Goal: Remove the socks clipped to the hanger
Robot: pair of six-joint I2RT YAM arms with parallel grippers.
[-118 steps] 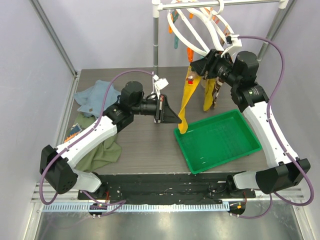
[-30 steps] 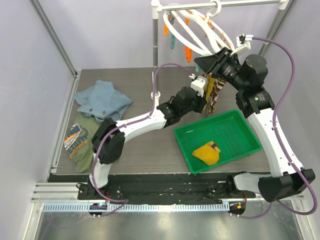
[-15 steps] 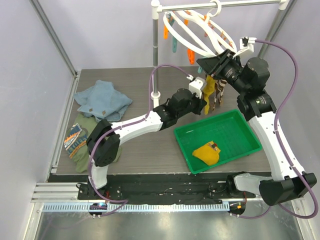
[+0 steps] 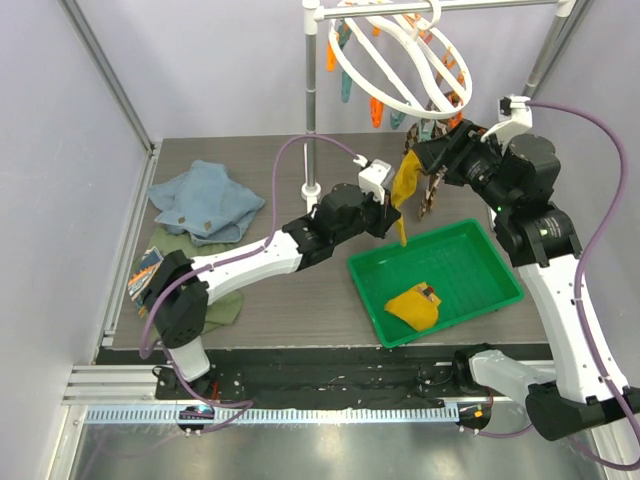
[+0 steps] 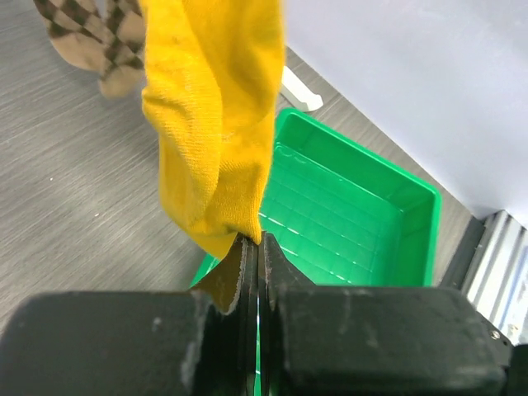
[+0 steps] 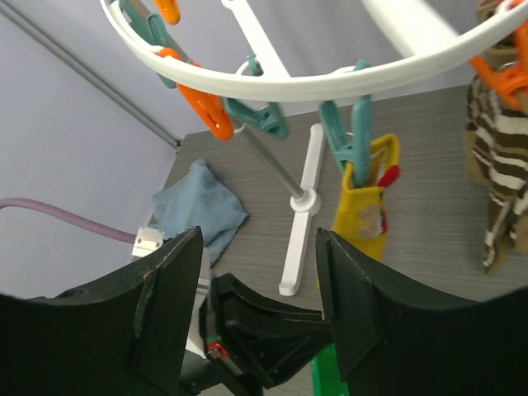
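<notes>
The white round hanger point(image 4: 395, 60) hangs from the rail, with orange and teal clips; its rim crosses the right wrist view point(image 6: 330, 82). A mustard-yellow sock point(image 4: 405, 185) hangs from a teal clip point(image 6: 353, 148). My left gripper point(image 4: 392, 218) is shut on this sock's lower end point(image 5: 214, 124), above the tray's far-left corner. My right gripper point(image 4: 442, 152) is open and empty, just below the ring and right of the sock. A striped sock point(image 6: 495, 173) and a diamond-patterned sock point(image 5: 91, 41) hang beside it. Another mustard sock point(image 4: 413, 305) lies in the tray.
A green tray point(image 4: 500, 258) sits at the right of the table, also in the left wrist view point(image 5: 355, 223). The grey rail stand's post point(image 4: 310, 110) rises behind my left arm. A blue cloth point(image 4: 205, 200) and an olive-green cloth point(image 4: 170, 285) lie at the left.
My left gripper has drawn back toward the near left with the mustard sock's end in it. My right gripper has moved to the near right, away from the ring, and the ring has swung.
</notes>
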